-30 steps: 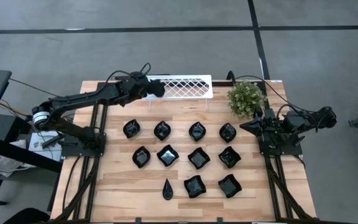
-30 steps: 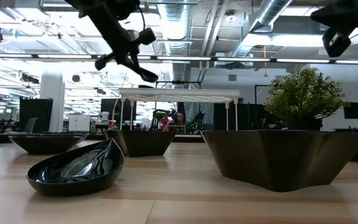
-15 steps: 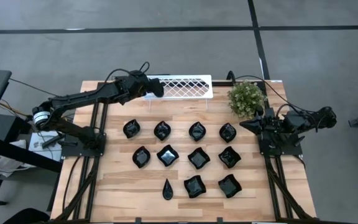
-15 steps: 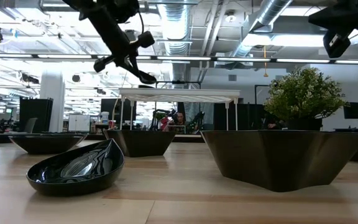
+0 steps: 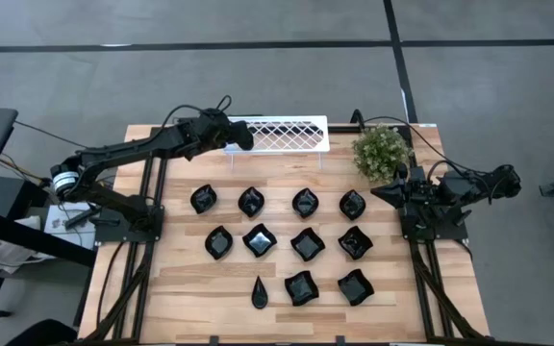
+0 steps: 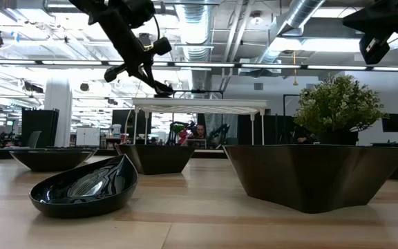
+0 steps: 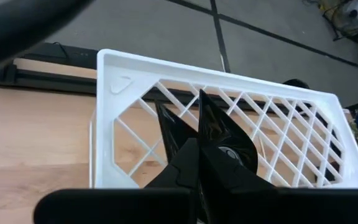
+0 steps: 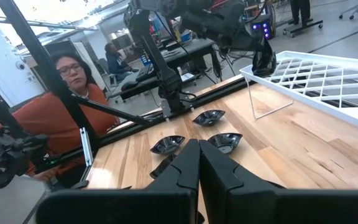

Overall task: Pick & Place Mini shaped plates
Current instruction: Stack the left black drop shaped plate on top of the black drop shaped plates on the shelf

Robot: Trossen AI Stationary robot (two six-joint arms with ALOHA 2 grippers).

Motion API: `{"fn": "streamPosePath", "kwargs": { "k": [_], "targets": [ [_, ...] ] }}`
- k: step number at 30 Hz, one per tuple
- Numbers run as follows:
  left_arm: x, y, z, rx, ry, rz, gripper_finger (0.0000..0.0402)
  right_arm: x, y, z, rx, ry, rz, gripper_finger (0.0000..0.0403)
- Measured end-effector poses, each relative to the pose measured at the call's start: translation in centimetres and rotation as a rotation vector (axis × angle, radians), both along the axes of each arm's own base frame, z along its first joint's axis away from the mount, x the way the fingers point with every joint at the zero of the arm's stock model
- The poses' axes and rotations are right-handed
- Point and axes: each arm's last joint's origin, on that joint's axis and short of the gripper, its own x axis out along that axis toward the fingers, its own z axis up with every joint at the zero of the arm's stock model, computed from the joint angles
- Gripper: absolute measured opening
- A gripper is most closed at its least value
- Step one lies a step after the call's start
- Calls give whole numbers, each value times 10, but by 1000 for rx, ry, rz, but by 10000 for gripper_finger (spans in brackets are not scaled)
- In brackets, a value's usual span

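Plates [image 5: 282,242], eleven glossy black dishes, lie in three rows on the middle of the wooden tabletop [image 5: 181,288]; a teardrop one [image 5: 260,291] sits nearest the front edge. The left gripper [image 5: 245,137] hovers over the left end of the white rack [image 5: 287,133] at the tabletop's back edge, its fingers [image 7: 185,134] pressed together and holding a glossy black dish. The right gripper [image 5: 381,191] waits by the right edge beside the plant [image 5: 381,152], fingers [image 8: 194,162] closed too, empty. A person [image 8: 67,93] in orange sits beyond the tabletop.
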Motion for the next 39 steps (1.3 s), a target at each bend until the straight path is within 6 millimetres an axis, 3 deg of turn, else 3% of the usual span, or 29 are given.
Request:
{"fn": "streamPosePath", "kwargs": {
  "k": [25, 39],
  "targets": [
    [0, 1, -3, -11, 28, -38, 10, 0, 0, 0, 0, 0, 0, 0],
    [0, 1, -3, -1, 44, -57, 77, 0, 0, 0, 2, -4, 0, 0]
  ]
}}
